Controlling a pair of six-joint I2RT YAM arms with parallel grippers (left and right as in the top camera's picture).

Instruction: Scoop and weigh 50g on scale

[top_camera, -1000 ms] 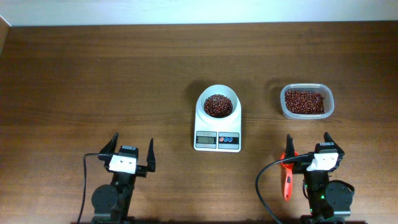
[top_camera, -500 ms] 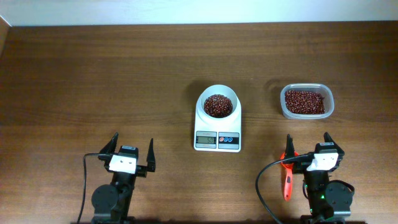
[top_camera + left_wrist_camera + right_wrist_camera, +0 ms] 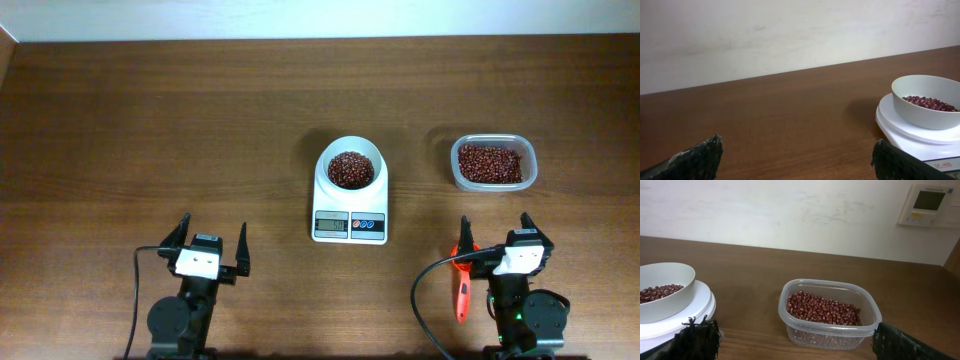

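**Weighing station: beans in the bowl, both arms idle, reading unconfirmed**

1. Left gripper (image 3: 213, 235): near edge of the table (image 3: 150, 120). Jaws wide apart, nothing between them.
2. Right gripper (image 3: 495, 232): near edge, opposite side. Jaws likewise spread and empty.
3. Red scoop (image 3: 462, 285): lying on the table just beside the right arm, outside its jaws, not gripped.
4. Scale (image 3: 350, 215): farther out, between the two arms. It sits ahead and to the right of the left gripper and ahead and to the left of the right gripper, apart from both. Each wrist view catches it only at the frame's inner edge. The display is too small to read.
5. White bowl (image 3: 351, 144): on the scale's platform, holding a layer of red beans (image 3: 351, 170).
6. Clear tub (image 3: 528, 170): beyond the right gripper, to the right of the scale, still well stocked with beans.

Status, judged: scooping looks done or paused, with a portion in the bowl and the scoop put down. Whether the weight has reached the target cannot be told. If it falls short, what remains is picking up the scoop and topping up from the tub.
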